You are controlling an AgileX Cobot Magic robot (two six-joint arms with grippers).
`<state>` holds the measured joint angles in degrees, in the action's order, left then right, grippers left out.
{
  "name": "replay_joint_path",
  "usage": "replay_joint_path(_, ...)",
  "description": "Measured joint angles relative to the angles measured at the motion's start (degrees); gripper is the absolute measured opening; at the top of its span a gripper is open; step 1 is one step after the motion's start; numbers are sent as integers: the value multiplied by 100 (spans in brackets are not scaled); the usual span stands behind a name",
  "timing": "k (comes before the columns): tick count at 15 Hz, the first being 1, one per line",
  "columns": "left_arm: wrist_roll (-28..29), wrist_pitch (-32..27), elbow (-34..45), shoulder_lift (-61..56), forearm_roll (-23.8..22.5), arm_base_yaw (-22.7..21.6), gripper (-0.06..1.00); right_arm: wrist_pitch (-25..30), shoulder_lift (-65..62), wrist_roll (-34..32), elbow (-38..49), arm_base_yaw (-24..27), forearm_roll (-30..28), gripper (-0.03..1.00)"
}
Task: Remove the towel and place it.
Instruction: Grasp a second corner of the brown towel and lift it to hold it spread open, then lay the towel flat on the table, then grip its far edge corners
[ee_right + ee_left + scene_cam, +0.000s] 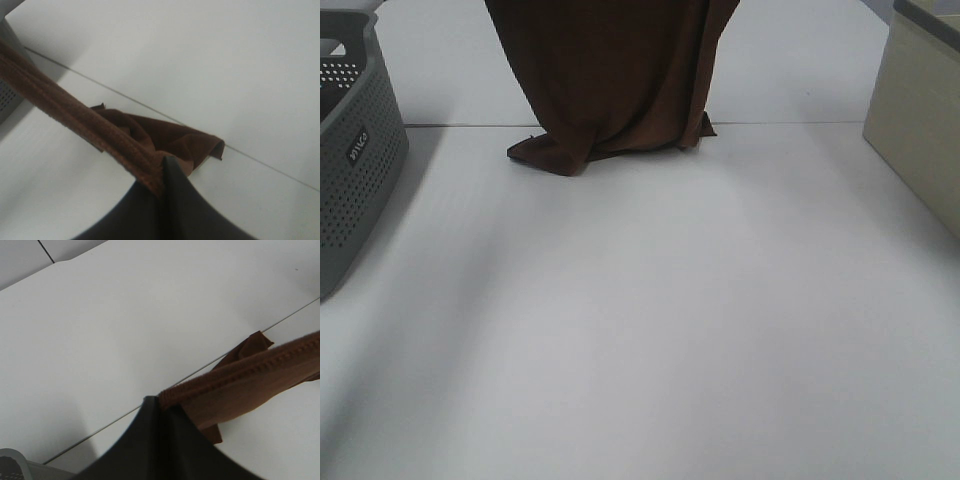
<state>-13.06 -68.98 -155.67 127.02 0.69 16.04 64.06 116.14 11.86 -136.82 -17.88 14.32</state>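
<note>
White counter is met by the towel hung below both jaws, clamped shut on its hem, so bunching may be caused if it is lowered straight.

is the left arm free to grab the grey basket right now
Probably not: the left gripper is shut on an edge of the towel, sharing its hanging weight with the right gripper. The table between towel and grey basket looks bare, so only the grip stands in the way.

brown towel hanging from above, lower end bunched on white table, grey perforated basket left, beige box right
</note>
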Motion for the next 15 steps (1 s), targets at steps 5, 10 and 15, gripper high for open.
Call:
replay_joint_path(5,223,-29,1026,-796,372,0,0,510,-418,-34,160,0,52,1)
replay_joint_path(10,57,-11,3621,-2693,447,57,0,504,-1570,-57,1845,-74,447,1)
replay_joint_path(15,-155,74,5294,-4085,877,92,0,476,-2916,-57,3323,-120,768,1)
